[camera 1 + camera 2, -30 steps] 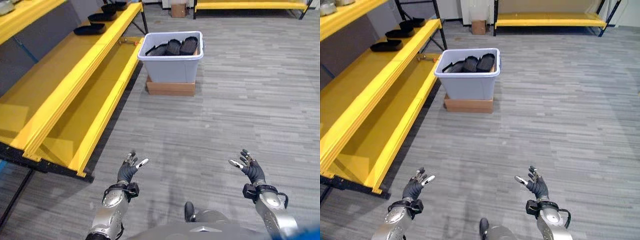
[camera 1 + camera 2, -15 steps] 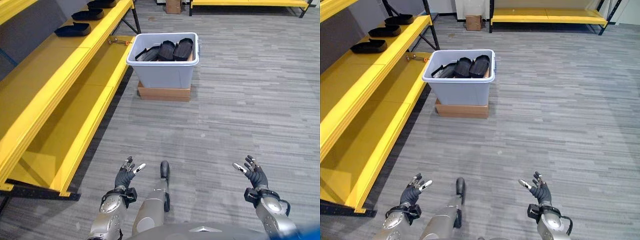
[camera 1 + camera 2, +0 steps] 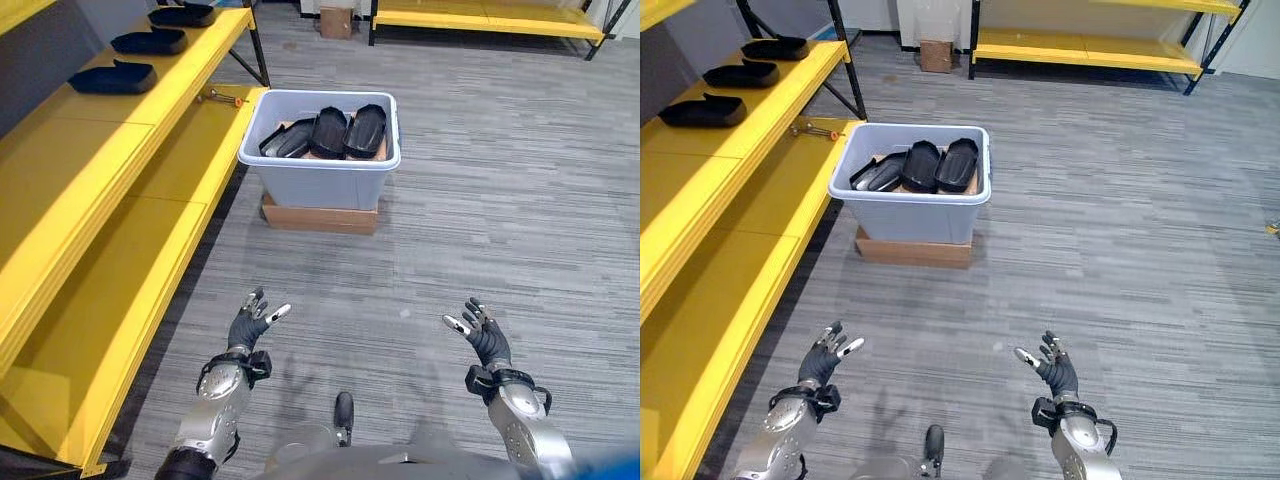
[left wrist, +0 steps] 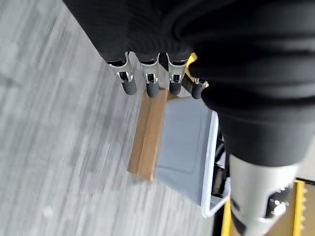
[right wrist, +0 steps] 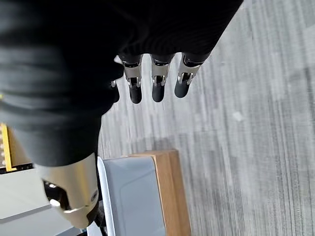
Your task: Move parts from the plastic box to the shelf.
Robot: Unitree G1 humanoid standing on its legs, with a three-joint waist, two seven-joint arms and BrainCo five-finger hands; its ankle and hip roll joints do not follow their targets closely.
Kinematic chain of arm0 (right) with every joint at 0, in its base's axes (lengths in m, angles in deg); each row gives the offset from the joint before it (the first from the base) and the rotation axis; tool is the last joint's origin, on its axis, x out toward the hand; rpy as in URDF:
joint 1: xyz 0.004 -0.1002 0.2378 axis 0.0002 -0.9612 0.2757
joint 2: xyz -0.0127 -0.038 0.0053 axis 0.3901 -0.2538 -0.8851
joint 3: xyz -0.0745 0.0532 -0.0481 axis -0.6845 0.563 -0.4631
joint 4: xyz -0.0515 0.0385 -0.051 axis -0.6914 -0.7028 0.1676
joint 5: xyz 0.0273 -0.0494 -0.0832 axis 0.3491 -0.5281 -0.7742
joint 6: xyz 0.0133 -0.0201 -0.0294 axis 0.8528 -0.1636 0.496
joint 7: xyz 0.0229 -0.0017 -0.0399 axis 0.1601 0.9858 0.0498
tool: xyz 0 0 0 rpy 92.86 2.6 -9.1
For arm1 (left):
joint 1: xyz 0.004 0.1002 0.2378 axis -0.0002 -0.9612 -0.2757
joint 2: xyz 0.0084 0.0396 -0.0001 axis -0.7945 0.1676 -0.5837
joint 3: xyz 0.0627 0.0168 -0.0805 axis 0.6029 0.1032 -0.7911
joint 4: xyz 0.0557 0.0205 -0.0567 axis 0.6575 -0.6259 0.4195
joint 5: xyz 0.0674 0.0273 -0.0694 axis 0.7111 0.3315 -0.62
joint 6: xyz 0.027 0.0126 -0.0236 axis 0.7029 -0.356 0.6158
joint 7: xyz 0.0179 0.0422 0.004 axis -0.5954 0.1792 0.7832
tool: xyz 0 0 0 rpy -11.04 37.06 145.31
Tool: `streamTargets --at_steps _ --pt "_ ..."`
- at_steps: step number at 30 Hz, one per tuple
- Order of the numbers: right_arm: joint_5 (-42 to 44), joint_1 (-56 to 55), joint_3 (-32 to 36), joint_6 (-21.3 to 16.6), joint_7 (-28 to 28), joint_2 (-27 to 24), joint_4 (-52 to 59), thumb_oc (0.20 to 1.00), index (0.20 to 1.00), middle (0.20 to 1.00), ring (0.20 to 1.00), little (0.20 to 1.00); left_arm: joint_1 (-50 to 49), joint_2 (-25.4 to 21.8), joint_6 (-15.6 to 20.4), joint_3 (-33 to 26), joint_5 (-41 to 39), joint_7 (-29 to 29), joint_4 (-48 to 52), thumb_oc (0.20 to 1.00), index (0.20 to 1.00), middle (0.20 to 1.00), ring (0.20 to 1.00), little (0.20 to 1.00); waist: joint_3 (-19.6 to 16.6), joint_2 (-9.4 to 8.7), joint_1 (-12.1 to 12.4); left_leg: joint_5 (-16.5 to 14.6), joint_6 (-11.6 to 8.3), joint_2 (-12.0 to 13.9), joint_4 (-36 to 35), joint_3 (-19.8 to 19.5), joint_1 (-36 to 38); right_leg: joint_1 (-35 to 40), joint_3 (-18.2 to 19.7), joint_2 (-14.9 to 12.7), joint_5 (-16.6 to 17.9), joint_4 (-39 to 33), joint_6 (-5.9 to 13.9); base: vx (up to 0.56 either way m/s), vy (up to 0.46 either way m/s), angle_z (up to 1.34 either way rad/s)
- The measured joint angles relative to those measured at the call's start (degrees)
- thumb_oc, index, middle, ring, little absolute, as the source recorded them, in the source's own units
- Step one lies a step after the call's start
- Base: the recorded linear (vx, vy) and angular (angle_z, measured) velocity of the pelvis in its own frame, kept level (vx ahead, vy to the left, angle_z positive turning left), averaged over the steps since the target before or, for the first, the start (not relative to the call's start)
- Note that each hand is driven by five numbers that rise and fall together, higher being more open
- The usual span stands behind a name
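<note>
Right, both hands low over the grey floor (image 3: 480,200), well short of the box. Left hand (image 3: 248,325) is held out with fingers spread and relaxed, holding nothing. Right hand (image 3: 483,337) same, fingers splayed, palm empty. They sit well apart from each other, one on each side.

Further out, the plastic box (image 3: 320,183) is pale grey-blue and sits on a flat cardboard base (image 3: 318,216), just beside the edge of the lower yellow shelf (image 3: 110,260). Black parts (image 3: 340,131) lie side by side inside the box, at least three of them visible, tops about level with the rim.

Beyond that, on the upper shelf level (image 3: 60,130), three more black parts (image 3: 112,78) lie in a row, spaced apart. Some small tool (image 3: 222,97) with an orange bit lies on the lower shelf near the box's far corner.

At the back there's another yellow rack (image 3: 480,18) and a small cardboard box (image 3: 336,21) on the floor
</note>
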Motion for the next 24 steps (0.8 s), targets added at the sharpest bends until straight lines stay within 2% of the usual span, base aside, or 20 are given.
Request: streamTargets --at_steps 1,2,3,4,5,6,7,9,10,11,12,13,14,15,16,18,20,22,23,24 --pt "0.01 0.32 -0.09 0.00 -0.13 -0.07 0.48 1.000 1.000 1.000 1.000 1.000 -0.37 -0.13 -0.22 -0.42 0.01 0.08 -0.02 1.000 1.000 1.000 1.000 1.000 1.13 -0.35 -0.09 -0.66 0.69 0.18 1.24 -0.01 0.17 -2.88 -1.58 0.29 -0.49 1.41 -0.48 0.25 0.093 -0.34" --pt "0.02 0.55 -0.06 0.00 -0.13 -0.14 0.90 1.000 1.000 1.000 1.000 1.000 -0.31 -0.14 -0.29 -0.25 0.03 0.03 -0.02 1.000 1.000 1.000 1.000 1.000 2.92 0.68 -0.73 -1.02 0.44 1.04 1.27 -0.26 1.24 -4.98 -3.45 2.29 -1.75 0.12 -0.25 0.26 0.052 0.07" --pt "0.07 0.07 -0.39 0.12 -0.15 0.08 0.92 1.000 1.000 1.000 1.000 1.000 -0.29 -0.17 -0.28 0.14 0.04 -0.18 -0.04 1.000 1.000 1.000 1.000 1.000 3.46 1.31 -2.17 -0.76 -1.03 2.06 0.39 -1.04 1.99 -7.08 -4.79 6.33 -1.66 -8.89 -0.36 0.25 0.013 0.25" --pt "0.09 -0.05 -0.39 0.13 -0.14 0.17 0.99 1.000 1.000 1.000 1.000 1.000 -0.22 -0.29 -0.28 0.17 0.04 -0.28 -0.02 1.000 1.000 1.000 1.000 1.000 3.56 1.06 -2.50 -0.33 -1.75 2.15 0.22 -0.93 2.17 -7.41 -5.14 6.60 -1.50 -10.39 -0.30 0.28 -0.005 0.49" --pt "0.54 -0.77 -0.35 0.18 -0.09 0.02 1.09 1.000 1.000 1.000 1.000 1.000 0.00 0.10 -0.19 0.03 0.06 -0.51 -0.09 1.000 1.000 1.000 1.000 1.000 3.88 -0.91 -3.24 -1.62 -2.21 0.80 -1.53 -1.27 4.90 -7.87 -8.79 6.56 0.32 -20.00 -0.27 0.28 -0.020 0.18" --pt "0.69 -0.79 -0.27 0.17 -0.17 0.10 1.11 1.000 1.000 1.000 1.000 1.000 0.06 0.60 -0.05 -0.37 0.06 -0.52 -0.04 1.000 1.000 1.000 1.000 1.000 3.47 -1.66 -3.00 -2.54 -2.14 0.13 -1.99 -0.89 5.87 -7.44 -11.52 6.67 2.15 -27.85 -0.29 0.31 -0.028 0.10" --pt "1.03 -0.62 -0.14 0.14 -0.51 0.10 1.19 1.000 1.000 1.000 1.000 1.000 -0.41 0.97 -0.09 -0.36 0.08 -0.55 -0.06 1.000 1.000 1.000 1.000 1.000 2.90 -2.72 -2.99 -3.54 -2.35 -0.18 -1.83 -0.81 6.73 -6.60 -12.43 7.16 4.09 -33.82 -0.01 0.31 -0.047 -0.14" --pt "1.12 -0.83 0.15 0.12 -0.99 0.10 1.33 1.000 1.000 1.000 1.000 1.000 -1.90 1.16 -0.16 -0.31 0.14 -1.35 -0.16 1.000 1.000 1.000 1.000 1.000 2.51 -2.94 -3.10 -5.62 -3.35 -0.13 -1.74 -1.61 8.92 -4.77 -12.53 8.30 7.27 -41.92 -0.02 0.36 -0.087 0.03" --pt "1.11 -1.28 0.55 0.12 -1.22 0.03 1.33 1.000 1.000 1.000 1.000 1.000 -2.76 1.23 -0.19 -0.37 0.18 -1.78 -0.23 1.000 1.000 1.000 1.000 1.000 2.35 -2.81 -3.18 -7.35 -4.23 0.20 -1.77 -2.08 11.53 -2.18 -14.41 8.18 9.74 -46.74 -0.22 0.41 -0.121 0.13" --pt "1.10 -1.56 0.63 0.13 -1.27 -0.21 1.29 1.000 1.000 1.000 1.000 1.000 -3.17 1.76 -0.21 -0.54 0.23 -1.78 -0.30 1.000 1.000 1.000 1.000 1.000 1.73 -3.10 -3.14 -8.83 -5.01 0.73 -1.88 -2.52 13.20 -0.13 -15.84 8.16 12.67 -47.05 -1.24 0.40 -0.118 0.28" --pt "1.12 -1.95 0.55 0.12 -1.35 -0.37 1.37 1.000 1.000 1.000 1.000 1.000 -3.65 2.69 -0.22 -0.57 0.61 -1.86 -0.31 1.000 1.000 1.000 1.000 1.000 1.20 -1.97 -3.37 -9.97 -6.85 1.97 -2.02 -3.80 15.00 1.28 -15.84 9.15 15.16 -46.65 -2.90 0.31 -0.095 0.42" --pt "1.12 -2.54 0.60 0.09 -1.35 -0.48 1.38 1.000 1.000 1.000 1.000 1.000 -3.80 3.64 -0.23 -0.25 0.81 -2.13 -0.30 1.000 1.000 1.000 1.000 1.000 0.68 -1.10 -3.60 -10.60 -8.01 3.02 -1.87 -4.70 16.41 2.63 -15.53 10.11 16.27 -46.27 -4.50 0.27 -0.110 0.60" --pt "1.12 -2.81 0.53 0.10 -1.45 -0.75 1.37 1.000 1.000 1.000 1.000 1.000 -3.75 4.66 -0.23 -0.17 1.13 -2.61 -0.27 1.000 1.000 1.000 1.000 1.000 -0.08 -0.20 -3.41 -10.74 -8.80 4.07 -1.46 -4.76 17.41 3.85 -15.40 11.10 16.26 -46.01 -7.09 0.34 -0.171 0.51" --pt "1.18 -1.21 0.59 0.07 -1.73 -1.57 1.47 1.000 1.000 1.000 1.000 1.000 -3.68 5.25 -0.18 -0.19 1.13 -2.75 0.34 1.000 1.000 1.000 1.000 1.000 -1.15 1.07 -3.04 -10.70 -10.21 5.31 1.58 -4.32 17.71 5.79 -15.48 12.44 14.21 -45.39 -11.60 0.40 -0.225 0.33" --pt "1.33 0.54 0.61 -0.16 -1.73 -2.67 1.68 1.000 1.000 1.000 1.000 1.000 -3.43 5.16 -0.18 -0.25 1.12 -2.73 0.50 1.000 1.000 1.000 1.000 1.000 -1.36 1.44 -3.16 -10.46 -11.55 5.68 4.33 -4.30 17.47 7.03 -15.41 12.68 12.93 -44.52 -14.08 0.38 -0.215 0.19" --pt "1.59 0.85 0.80 -0.36 -1.70 -3.86 2.36 1.000 1.000 1.000 1.000 1.000 -3.16 5.14 -0.13 -0.29 1.07 -2.67 1.14 1.000 1.000 1.000 1.000 1.000 -1.41 1.52 -3.34 -9.84 -12.90 7.05 4.77 -2.91 16.76 8.24 -15.40 12.99 11.39 -44.30 -14.75 0.22 -0.148 0.15" --pt "1.61 0.91 0.79 -0.30 -1.71 -4.31 2.32 1.000 1.000 1.000 1.000 1.000 -2.52 5.14 -0.14 -0.47 1.03 -2.57 1.17 1.000 1.000 1.000 1.000 1.000 -1.40 1.40 -2.71 -9.92 -13.95 7.30 9.56 -3.10 15.51 9.39 -14.27 13.82 10.18 -44.38 -14.48 0.11 -0.139 -0.10" --pt "1.63 1.06 0.76 -0.32 -1.63 -4.46 2.30 1.000 1.000 1.000 1.000 1.000 -2.94 5.18 -0.15 -0.45 0.97 -2.55 1.08 1.000 1.000 1.000 1.000 1.000 -1.21 0.93 -2.69 -10.10 -14.80 6.47 20.91 -2.89 10.73 11.00 -13.77 13.74 9.57 -45.48 -14.18 0.07 -0.150 -0.04" --pt "1.68 0.69 0.76 -0.33 -1.63 -4.74 2.23 1.000 1.000 1.000 1.000 1.000 -2.06 5.20 -0.10 -0.32 0.60 -2.52 0.99 1.000 1.000 1.000 1.000 1.000 -0.61 0.03 -2.37 -8.11 -17.10 5.27 32.12 -2.29 4.89 11.46 -13.49 13.15 9.17 -45.55 -15.08 0.09 -0.112 -0.09" --pt "1.73 0.25 0.80 -0.32 -1.60 -4.77 2.16 1.000 1.000 1.000 1.000 1.000 -1.54 5.21 -0.02 -0.25 0.53 -2.53 0.96 1.000 1.000 1.000 1.000 1.000 -0.05 -0.92 -1.54 -5.43 -18.48 4.84 41.90 -1.83 -0.93 11.65 -13.41 12.50 8.45 -45.54 -16.18 0.10 -0.090 -0.07"
